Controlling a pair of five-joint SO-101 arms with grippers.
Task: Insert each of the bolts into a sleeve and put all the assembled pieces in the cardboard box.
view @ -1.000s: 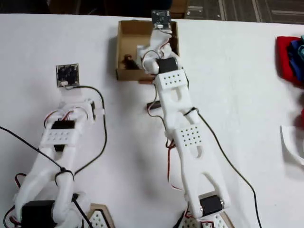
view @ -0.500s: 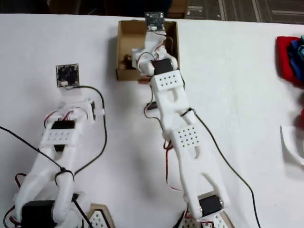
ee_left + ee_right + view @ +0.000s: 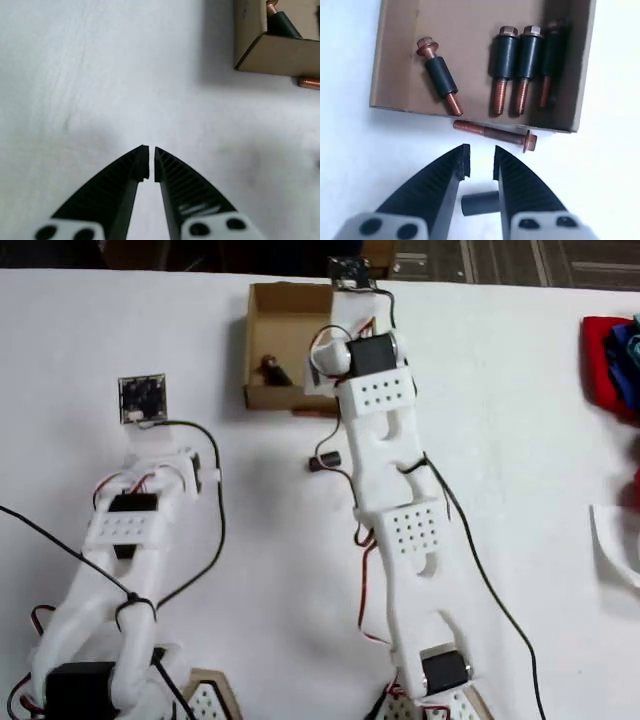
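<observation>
The cardboard box (image 3: 395,60) holds several copper bolts in black sleeves, one apart (image 3: 439,76) and three side by side (image 3: 525,55). A bare bolt (image 3: 495,134) lies on the table just outside the box's near wall. My right gripper (image 3: 481,160) hangs open and empty above the table, short of that bolt. A loose black sleeve (image 3: 477,202) lies below its fingers. From above, the box (image 3: 290,302), the bare bolt (image 3: 312,411) and the sleeve (image 3: 325,462) sit beside the right arm. My left gripper (image 3: 151,162) is shut over bare table, far from the box (image 3: 280,52).
A red and blue cloth (image 3: 612,350) and a white curved object (image 3: 615,540) lie at the table's right edge. Black and red cables (image 3: 215,510) trail from both arms across the white table.
The right arm has swung to the right and drawn back from over the box, now stretched straighter. The left arm has kept still.
</observation>
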